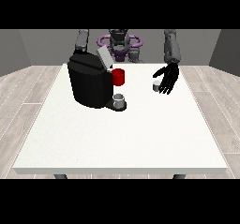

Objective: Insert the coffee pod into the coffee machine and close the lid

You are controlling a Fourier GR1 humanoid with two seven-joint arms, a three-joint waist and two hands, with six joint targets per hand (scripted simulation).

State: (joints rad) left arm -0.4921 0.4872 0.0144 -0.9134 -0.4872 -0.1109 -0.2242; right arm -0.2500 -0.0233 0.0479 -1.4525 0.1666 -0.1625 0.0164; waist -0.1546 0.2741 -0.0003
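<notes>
Front view: white table (117, 138) fills the middle of the frame, robot (119, 42) small at top centre behind it. Black coffee machine (90, 83) sits on the table, upper left of centre, its grey lid (104, 58) tilted up and open. Red part (119, 77) on the machine's right side, just below the lid. Small grey cup (119, 100) stands on the machine's base at its lower right.

Coffee pod (156, 86), small and grey, rests on the table right of centre, well apart from the machine. Hand at the view's right (168, 78) hangs just beside the pod on its right, fingers spread and pointing down, apart, holding nothing; can't tell if it touches the pod. Its arm (171, 47) comes down from the upper right.

Hand at the view's left is hidden behind the machine; only its arm (82, 40) shows above the machine top, upper left. Fingers: cannot tell.

Grey wood floor (23, 96) around the table.
</notes>
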